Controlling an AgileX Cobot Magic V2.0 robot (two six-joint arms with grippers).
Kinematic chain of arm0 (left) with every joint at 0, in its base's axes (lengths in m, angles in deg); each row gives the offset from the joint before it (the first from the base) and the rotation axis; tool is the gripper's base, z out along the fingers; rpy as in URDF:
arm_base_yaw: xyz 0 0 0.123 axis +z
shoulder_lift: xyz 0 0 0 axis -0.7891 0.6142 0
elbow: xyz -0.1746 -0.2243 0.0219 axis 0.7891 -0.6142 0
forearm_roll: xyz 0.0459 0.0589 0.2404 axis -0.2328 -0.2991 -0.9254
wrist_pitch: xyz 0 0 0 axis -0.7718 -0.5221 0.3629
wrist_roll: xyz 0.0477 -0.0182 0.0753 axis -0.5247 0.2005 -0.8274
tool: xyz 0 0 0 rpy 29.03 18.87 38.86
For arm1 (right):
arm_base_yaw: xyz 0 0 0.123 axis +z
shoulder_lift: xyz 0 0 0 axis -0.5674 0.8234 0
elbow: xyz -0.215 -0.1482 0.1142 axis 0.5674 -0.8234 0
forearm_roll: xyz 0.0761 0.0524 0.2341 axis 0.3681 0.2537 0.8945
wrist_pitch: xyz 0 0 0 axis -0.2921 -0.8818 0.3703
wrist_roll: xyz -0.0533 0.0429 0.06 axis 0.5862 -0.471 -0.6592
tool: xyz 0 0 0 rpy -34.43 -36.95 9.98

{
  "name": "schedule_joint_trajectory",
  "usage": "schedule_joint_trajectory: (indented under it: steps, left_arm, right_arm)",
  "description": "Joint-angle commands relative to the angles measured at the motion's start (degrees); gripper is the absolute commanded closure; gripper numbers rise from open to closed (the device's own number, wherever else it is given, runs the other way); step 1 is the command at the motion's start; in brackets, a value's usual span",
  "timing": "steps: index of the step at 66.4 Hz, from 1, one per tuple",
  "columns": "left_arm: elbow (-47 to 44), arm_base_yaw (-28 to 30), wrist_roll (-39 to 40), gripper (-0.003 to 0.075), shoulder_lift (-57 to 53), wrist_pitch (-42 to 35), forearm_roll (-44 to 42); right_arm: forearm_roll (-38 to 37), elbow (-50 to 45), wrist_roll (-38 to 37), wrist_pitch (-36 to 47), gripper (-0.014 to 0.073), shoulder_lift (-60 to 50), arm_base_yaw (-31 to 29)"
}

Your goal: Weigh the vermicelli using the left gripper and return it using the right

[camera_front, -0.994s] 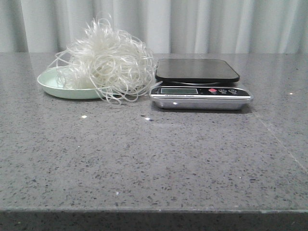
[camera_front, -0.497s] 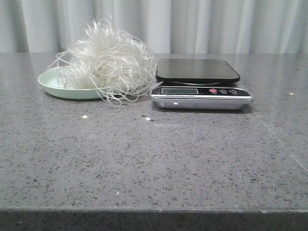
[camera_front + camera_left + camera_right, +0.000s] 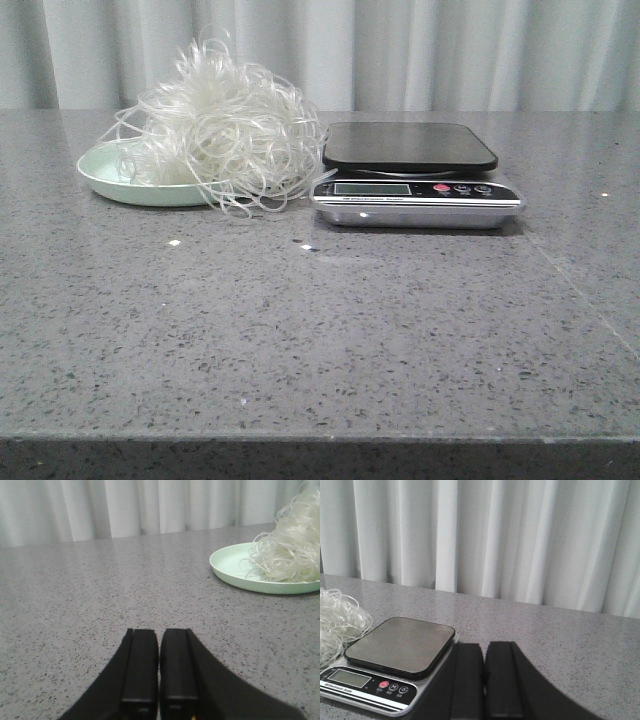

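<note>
The kitchen scale (image 3: pixel 418 176) carries a line of small print under its display (image 3: pixel 372 188), too small for me to read; on the button next to its red button (image 3: pixel 384 684) I can make out an "M". No other writing shows, save tiny labels under the buttons, also too small to read.

My left gripper (image 3: pixel 159 667) has its two black fingers pressed almost together, only a thin slit between them, and nothing is held. It hangs low over the grey speckled table (image 3: pixel 320 330). The vermicelli (image 3: pixel 290 540) lies well ahead of it and off to the right, heaped on the pale green plate (image 3: pixel 227 566), spilling over the plate's right side toward the scale.

My right gripper (image 3: pixel 484 680) is likewise nearly closed and empty. The scale's dark platform (image 3: pixel 400 645) sits just ahead to its left, and strands of vermicelli show further left, beyond the scale.
</note>
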Motion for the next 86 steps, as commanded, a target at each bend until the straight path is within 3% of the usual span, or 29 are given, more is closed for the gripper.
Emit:
schedule_joint_trajectory:
  steps: [1,63,77,86]
  left_arm:
    - [-0.29,0.18,0.71,0.0584,-1.26,-4.05,0.68]
    - [-0.29,0.18,0.71,0.0584,-1.14,-4.05,0.68]
    - [-0.29,0.18,0.71,0.0584,-1.14,-4.05,0.68]
    - [-0.29,0.18,0.71,0.0584,-1.14,-4.05,0.68]
  right_arm:
    - [-0.28,1.56,-0.01,4.19,0.0443,0.34,-0.22]
    - [-0.28,1.56,0.03,4.18,0.0443,0.34,-0.22]
    - [-1.47,1.38,-1.60,-3.79,0.0443,0.26,-0.43]
    - [-7.37,1.38,-8.21,-6.15,0.0443,-0.07,-4.91]
